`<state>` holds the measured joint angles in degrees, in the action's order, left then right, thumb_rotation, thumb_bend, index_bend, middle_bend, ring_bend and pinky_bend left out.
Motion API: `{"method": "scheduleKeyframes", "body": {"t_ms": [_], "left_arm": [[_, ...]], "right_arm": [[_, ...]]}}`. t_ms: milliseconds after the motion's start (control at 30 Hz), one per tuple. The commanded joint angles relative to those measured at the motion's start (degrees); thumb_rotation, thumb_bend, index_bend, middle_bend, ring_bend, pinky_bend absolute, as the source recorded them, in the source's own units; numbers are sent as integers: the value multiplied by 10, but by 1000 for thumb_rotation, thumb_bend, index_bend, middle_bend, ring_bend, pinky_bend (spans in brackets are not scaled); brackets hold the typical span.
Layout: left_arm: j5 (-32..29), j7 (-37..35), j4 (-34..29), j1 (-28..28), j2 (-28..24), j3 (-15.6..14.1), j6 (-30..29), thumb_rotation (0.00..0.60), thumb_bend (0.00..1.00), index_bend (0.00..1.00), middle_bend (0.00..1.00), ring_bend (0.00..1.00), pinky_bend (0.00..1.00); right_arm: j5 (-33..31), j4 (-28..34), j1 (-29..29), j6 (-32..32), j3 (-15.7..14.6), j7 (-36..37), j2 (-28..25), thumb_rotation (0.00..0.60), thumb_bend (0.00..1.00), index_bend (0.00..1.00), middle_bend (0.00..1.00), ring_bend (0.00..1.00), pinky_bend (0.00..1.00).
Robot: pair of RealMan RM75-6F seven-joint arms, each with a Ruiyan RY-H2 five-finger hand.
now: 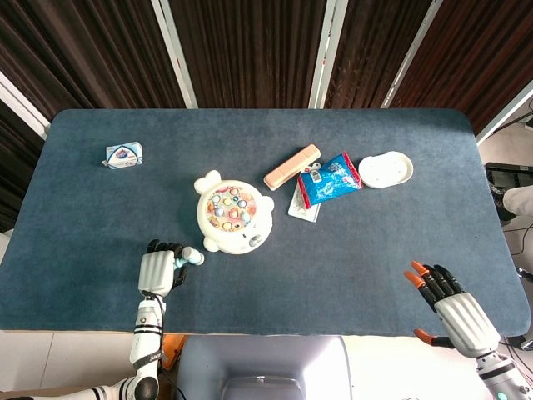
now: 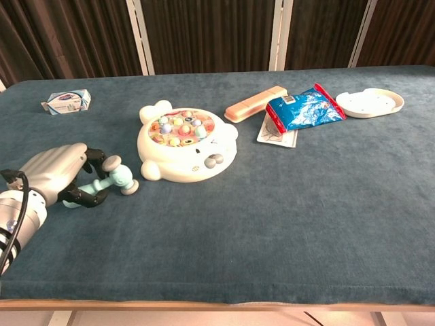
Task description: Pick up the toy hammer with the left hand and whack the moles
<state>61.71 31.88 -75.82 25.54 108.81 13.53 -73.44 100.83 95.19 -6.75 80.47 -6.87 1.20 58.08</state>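
Left hand [image 2: 58,178] grips the hammer [image 2: 109,178] just left of the mole board [image 2: 187,144]. No mole struck yet. Right hand [image 1: 454,308] spread, idle.

Count on the blue felt surface [image 1: 400,225]: one white round whack-a-mole toy [image 1: 231,215], one mint-green toy hammer [image 2: 111,179], one small white-and-blue box [image 1: 123,155], one peach oblong case [image 1: 292,166]. Also one blue snack bag [image 1: 330,179], one white flat packet [image 1: 304,204] under it, one white shallow dish [image 1: 386,169]. Two robot hands: left hand [image 2: 58,174], right hand [image 1: 454,306].
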Motion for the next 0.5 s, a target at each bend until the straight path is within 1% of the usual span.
{"method": "scheduleKeyframes", "body": {"t_ms": [33, 167, 500], "left_arm": [[-1, -3, 2, 2, 2, 2, 1, 600, 356, 448, 389, 310, 179], [4, -14, 7, 3, 5, 2, -2, 600, 363, 471, 413, 332, 180], [5, -21, 20, 6, 9, 0, 0, 600, 370, 496, 432, 342, 180]], "right_arm": [[0, 0, 0, -1, 0, -1, 0, 600, 199, 0, 0, 0, 0], [-1, 1, -1, -2, 1, -2, 0, 600, 199, 0, 0, 0, 0], [-3, 1, -1, -3, 1, -4, 1, 600, 199, 0, 0, 0, 0]]}}
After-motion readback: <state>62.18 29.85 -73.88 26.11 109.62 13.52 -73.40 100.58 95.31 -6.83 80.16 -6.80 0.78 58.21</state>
